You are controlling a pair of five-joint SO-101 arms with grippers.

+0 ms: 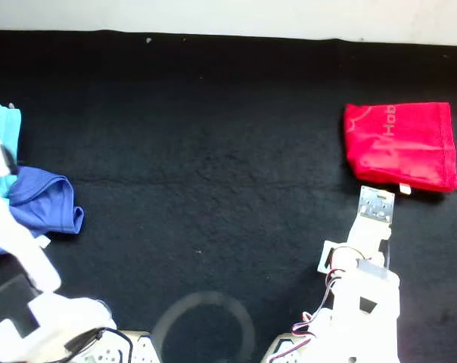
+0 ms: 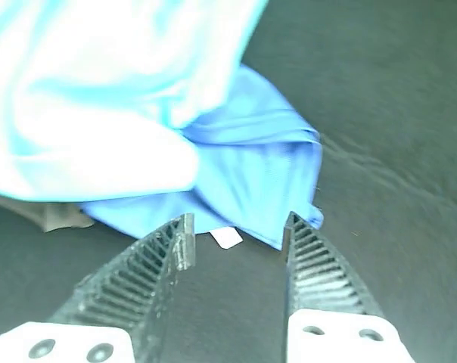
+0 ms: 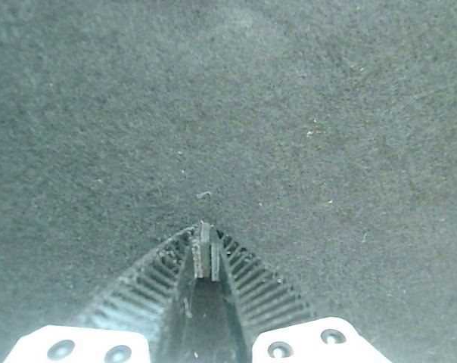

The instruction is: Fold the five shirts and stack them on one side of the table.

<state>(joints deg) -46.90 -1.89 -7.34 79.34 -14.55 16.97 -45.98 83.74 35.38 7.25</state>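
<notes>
Left pincer (image 2: 237, 238) nearest lens: jaws apart, empty, well above black table (image 1: 213, 151), tips just short of crumpled blue shirt (image 2: 266, 174). Right pincer (image 3: 206, 249) closed on nothing, over table just beside folded red shirt (image 1: 401, 145). Blue shirt and cyan shirt (image 2: 100, 91) overlap, well apart from red shirt, at opposite table edge.
</notes>
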